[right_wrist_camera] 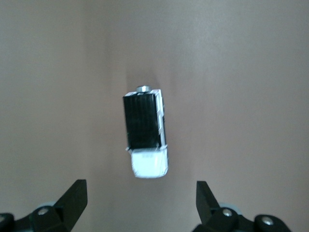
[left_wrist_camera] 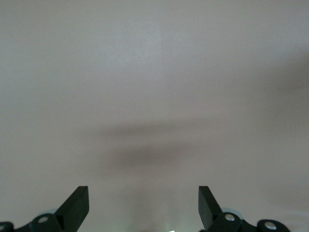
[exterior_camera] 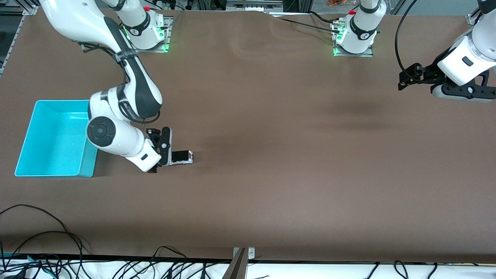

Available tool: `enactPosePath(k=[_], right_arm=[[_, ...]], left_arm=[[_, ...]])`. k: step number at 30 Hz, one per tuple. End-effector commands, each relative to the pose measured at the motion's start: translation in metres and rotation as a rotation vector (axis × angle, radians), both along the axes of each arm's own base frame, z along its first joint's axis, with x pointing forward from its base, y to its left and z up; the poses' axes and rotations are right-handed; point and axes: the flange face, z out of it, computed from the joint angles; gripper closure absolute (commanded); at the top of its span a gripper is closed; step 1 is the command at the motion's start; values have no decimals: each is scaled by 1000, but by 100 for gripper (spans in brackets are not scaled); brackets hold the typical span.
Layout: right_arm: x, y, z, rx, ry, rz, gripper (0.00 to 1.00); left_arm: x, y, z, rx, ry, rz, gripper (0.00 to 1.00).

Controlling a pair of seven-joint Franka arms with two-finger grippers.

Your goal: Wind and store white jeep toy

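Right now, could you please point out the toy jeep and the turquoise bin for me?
toy jeep (right_wrist_camera: 142, 128), right wrist view, on its black roof.
turquoise bin (exterior_camera: 26, 139), front view, on its side wall.

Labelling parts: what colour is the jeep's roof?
Black, on the jeep; clearest in the right wrist view.

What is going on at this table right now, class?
The right arm has its hand well above the brown table, open, coming down over the white jeep toy, which sits on its wheels, not yet gripped. The turquoise bin stands nearby at the right arm's end of the table. The left arm waits with its hand open, up over its own end of the table.
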Motion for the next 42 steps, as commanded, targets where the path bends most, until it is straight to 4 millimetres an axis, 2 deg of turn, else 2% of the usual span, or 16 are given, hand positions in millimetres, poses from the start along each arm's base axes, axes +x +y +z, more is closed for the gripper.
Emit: enactPosePath(k=[1, 8, 15, 26, 28, 30, 37, 42], right_arm=[[4, 9, -29, 41, -18, 77, 0], [-5, 24, -67, 36, 30, 116, 0], [-12, 34, -80, 31, 38, 140, 0], [-21, 30, -95, 19, 58, 147, 1], [-23, 30, -97, 17, 62, 148, 9], [-23, 30, -97, 17, 62, 146, 12], [-23, 29, -96, 13, 70, 136, 44], [-22, 29, -95, 13, 67, 133, 63]], left_arm=[[-1, 3, 7, -30, 6, -14, 0], [0, 2, 6, -30, 7, -15, 0], [0, 3, 6, -31, 7, -15, 0], [-2, 3, 5, -30, 20, -16, 0], [-2, 3, 5, -29, 19, -18, 0], [-1, 3, 5, -29, 21, -18, 0], [-1, 6, 5, -30, 21, -11, 0], [-1, 6, 5, -30, 21, -11, 0]])
